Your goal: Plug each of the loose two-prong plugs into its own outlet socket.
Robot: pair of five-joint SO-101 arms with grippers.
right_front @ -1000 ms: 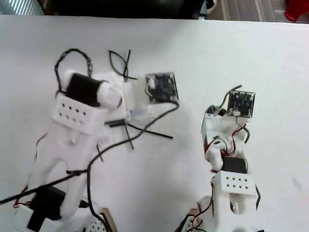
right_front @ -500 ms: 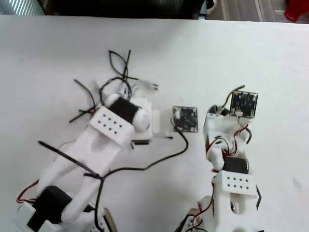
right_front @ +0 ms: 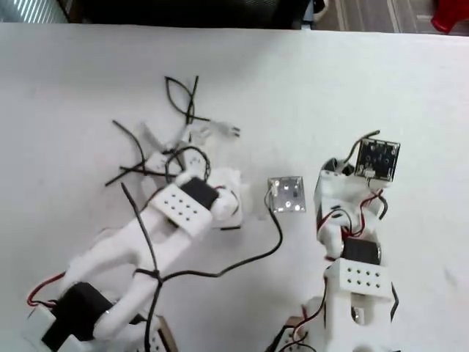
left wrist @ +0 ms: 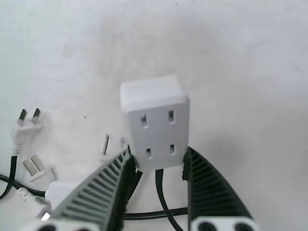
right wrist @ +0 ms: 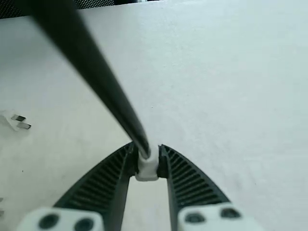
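Observation:
My left gripper (left wrist: pixel 156 161) is shut on the lower end of a white outlet block (left wrist: pixel 155 120) with two two-slot sockets facing up, both without a plug. Three loose white two-prong plugs lie on the table beside it: one (left wrist: pixel 26 120), a second (left wrist: pixel 36 166) and a third (left wrist: pixel 108 144). My right gripper (right wrist: pixel 147 154) is shut on a small white plug (right wrist: pixel 147 168) whose black cord (right wrist: pixel 86 67) runs away from the fingers. In the high view the left arm (right_front: pixel 183 209) is at centre left and the right arm (right_front: pixel 344 213) at the right.
Tangled black cords (right_front: pixel 179 95) and a white plug (right_front: pixel 223 130) lie on the white table (right_front: pixel 410 88) beyond the left arm. Another loose plug (right wrist: pixel 14 120) lies off to the side of my right gripper. A black cable (right_front: pixel 242 260) loops between the arms.
The left arm has drawn back toward the front and right, carrying the outlet block away from the tangled cords. The right arm has barely shifted.

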